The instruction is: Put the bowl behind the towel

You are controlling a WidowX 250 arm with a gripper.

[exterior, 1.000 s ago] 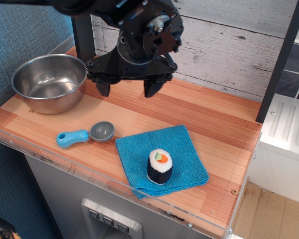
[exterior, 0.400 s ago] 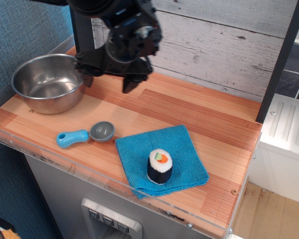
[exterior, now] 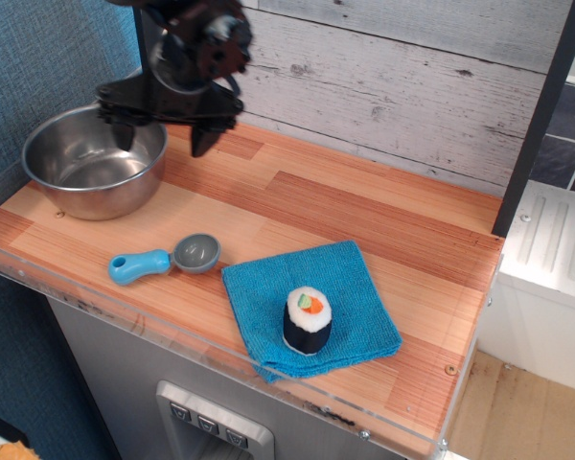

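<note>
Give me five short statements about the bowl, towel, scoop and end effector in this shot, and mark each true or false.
1. The bowl sits at the counter's left end. True.
2. A sushi roll stands on the towel. True.
3. The end effector is shut on the bowl. False: its fingers are spread, straddling the bowl's right rim.
4. The scoop lies inside the bowl. False: it lies on the counter, left of the towel.
5. The bowl holds food. False: it is empty.
</note>
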